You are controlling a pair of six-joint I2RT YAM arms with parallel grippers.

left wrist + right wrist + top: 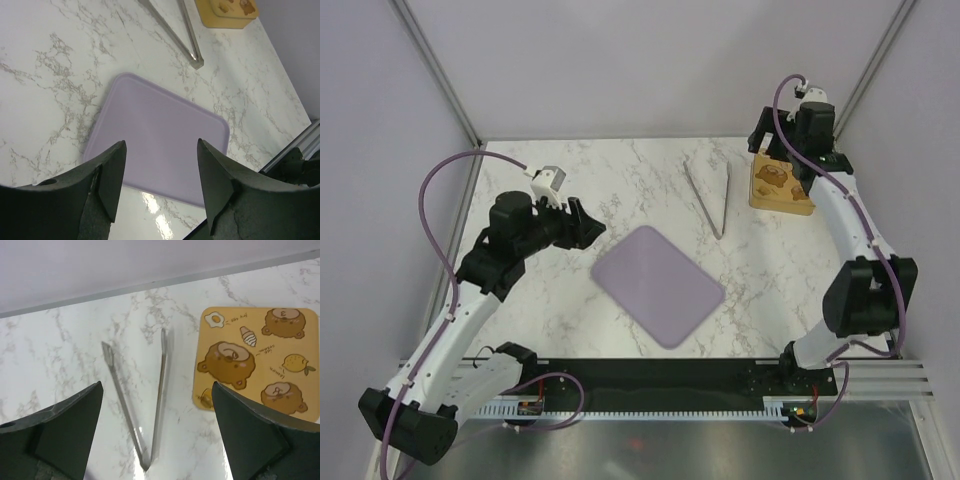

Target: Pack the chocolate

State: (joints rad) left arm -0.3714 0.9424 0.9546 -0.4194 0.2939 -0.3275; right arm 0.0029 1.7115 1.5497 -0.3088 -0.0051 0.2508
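No chocolate pieces show in any view. A yellow square box [780, 187] with cartoon bears on its closed lid sits at the far right; it also shows in the right wrist view [257, 360] and the left wrist view [227, 10]. My right gripper [782, 155] hangs above the box's left edge, open and empty [157, 385]. A flat lilac mat [658, 284] lies mid-table. My left gripper [588, 226] is open and empty, held above the table just left of the mat [160, 130].
Metal tongs [710, 197] lie on the marble table [560, 290] between the mat and the box, tips pointing away; they show in the right wrist view [137, 405] and the left wrist view [175, 30]. Lilac walls enclose the table.
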